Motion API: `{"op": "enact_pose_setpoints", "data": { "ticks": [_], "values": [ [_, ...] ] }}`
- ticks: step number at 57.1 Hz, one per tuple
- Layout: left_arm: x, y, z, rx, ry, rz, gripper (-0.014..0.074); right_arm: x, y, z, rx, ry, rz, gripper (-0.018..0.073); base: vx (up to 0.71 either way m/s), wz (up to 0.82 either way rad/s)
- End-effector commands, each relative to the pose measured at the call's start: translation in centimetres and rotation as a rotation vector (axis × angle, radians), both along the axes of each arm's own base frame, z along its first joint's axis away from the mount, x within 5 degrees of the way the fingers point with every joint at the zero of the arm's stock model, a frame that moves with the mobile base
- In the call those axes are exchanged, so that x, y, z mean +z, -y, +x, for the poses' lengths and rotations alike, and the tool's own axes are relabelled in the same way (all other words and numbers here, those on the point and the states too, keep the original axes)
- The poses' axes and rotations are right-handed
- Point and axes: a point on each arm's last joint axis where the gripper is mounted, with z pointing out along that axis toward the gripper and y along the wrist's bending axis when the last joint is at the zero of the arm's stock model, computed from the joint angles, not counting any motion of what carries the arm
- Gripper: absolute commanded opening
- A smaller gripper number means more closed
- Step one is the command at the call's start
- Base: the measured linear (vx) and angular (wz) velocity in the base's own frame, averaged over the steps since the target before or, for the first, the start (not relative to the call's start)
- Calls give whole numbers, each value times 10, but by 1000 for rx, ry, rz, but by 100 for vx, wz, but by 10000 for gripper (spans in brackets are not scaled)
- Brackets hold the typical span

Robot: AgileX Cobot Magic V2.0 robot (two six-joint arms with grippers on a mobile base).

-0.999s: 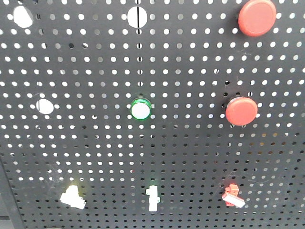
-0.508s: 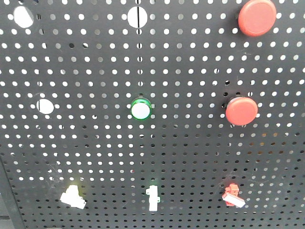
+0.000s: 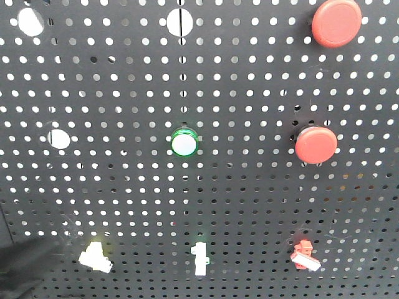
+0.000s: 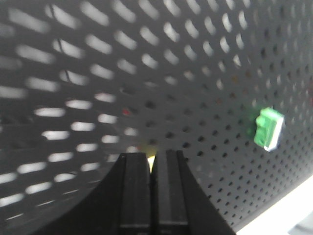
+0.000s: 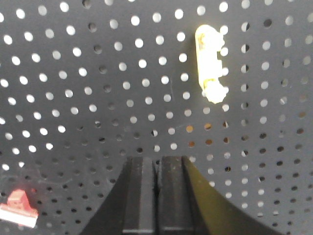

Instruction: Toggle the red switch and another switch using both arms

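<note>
Pegboard [image 3: 249, 187] fills my screens; I see my left claw [image 4: 151, 164] and right claw [image 5: 157, 166] both closed, the red switch [image 5: 19, 209] down-left of the right one.

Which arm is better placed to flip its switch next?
Left: the left gripper is right at the yellow switch; the right gripper is aimed well aside of the red switch.

Dark perforated panel [image 3: 134, 205] straight ahead of the right fingers [image 5: 142, 196], white light showing through its small round holes. Past its edge, down and right of the left fingers [image 4: 134, 196], a pale bright strip [image 4: 288, 210].
</note>
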Motion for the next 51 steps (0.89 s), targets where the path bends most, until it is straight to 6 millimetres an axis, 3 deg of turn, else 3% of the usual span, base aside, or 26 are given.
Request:
{"op": "enact_pose_setpoints", "data": {
  "ticks": [1,14,23,42,51],
  "values": [
    [20,5,8,1,112,-79,3,17,1,1,-8,102,-8,-6,0,0],
    [12,14,21,1,61,-50,3,17,1,1,-8,99,-8,-6,0,0],
    [-4,7,34,81,-52,-102,3,16,1,1,-7,91,-8,-6,0,0],
    [-38,-2,29,115,-157,-55,3,16,1,1,-7,81,-8,-6,0,0],
    [-42,-7,19,114,-153,-58,3,14,0,1,-5,67,-8,-6,0,0]
  ]
}}
